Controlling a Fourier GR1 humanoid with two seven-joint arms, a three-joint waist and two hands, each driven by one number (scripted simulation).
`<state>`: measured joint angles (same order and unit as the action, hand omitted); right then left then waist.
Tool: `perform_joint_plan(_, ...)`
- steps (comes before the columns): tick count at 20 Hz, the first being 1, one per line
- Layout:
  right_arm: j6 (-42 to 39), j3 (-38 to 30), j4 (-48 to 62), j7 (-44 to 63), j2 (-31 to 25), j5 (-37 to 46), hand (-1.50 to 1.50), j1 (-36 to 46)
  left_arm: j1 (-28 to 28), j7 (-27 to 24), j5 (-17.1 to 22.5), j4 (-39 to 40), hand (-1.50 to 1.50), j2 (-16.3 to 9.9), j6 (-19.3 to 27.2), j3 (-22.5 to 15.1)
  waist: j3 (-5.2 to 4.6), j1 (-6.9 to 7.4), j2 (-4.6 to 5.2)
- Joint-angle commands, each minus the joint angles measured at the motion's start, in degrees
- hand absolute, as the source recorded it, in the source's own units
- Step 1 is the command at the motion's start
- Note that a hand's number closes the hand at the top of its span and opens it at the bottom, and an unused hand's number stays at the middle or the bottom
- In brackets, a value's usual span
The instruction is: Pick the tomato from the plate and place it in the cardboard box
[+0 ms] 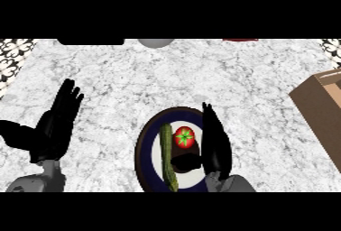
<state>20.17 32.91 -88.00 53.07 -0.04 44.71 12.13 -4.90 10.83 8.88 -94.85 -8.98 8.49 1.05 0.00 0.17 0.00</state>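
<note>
In the head view the plate (148,135) serves as the landmark. The tomato (184,137) is seen on it, a little right of the plate's middle, with a long green cucumber (168,155) lying just to its left, so close that the two seem to touch.

The right hand (214,140) is set edge-on over the plate's right rim, just beside the tomato. Its fingers are held straight, pointing away from the robot, and its thumb (185,161) juts out toward the cucumber, below the tomato. Nothing is held in it yet — the hand is spread, apparently so that fingers and thumb can close on the tomato from the right and from the near side.

The left hand (53,128) is kept well to the left of the plate, open, fingers up, resting — clear of the work.

The box (323,113) stands far right of the plate, partly cut by the frame edge. The tomato is therefore judged to need lifting and carrying rightward.
</note>
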Motion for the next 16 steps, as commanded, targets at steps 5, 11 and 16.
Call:
perform_joint_plan(5, 2.5, 0.5, 1.0, -0.8, 0.0, 0.2, -1.50, -2.0, 0.5, 2.6, -1.1, -3.0, 0.00, 0.6, -1.0, 0.5, 0.01, -0.09, -0.03)
perform_joint_plan(11, 3.8, 0.4, 6.1, -0.9, 0.0, -2.3, -1.50, 2.1, 0.3, -2.7, -0.3, 2.5, 0.00, 0.9, -3.8, 3.0, 0.00, -0.04, 0.03)
perform_joint_plan(16, 7.1, 3.2, 10.6, -3.8, 0.0, -3.7, -1.50, 2.5, 0.1, 2.6, -0.7, -2.1, 0.00, 1.3, -2.9, 2.6, 0.00, 0.05, 0.01)
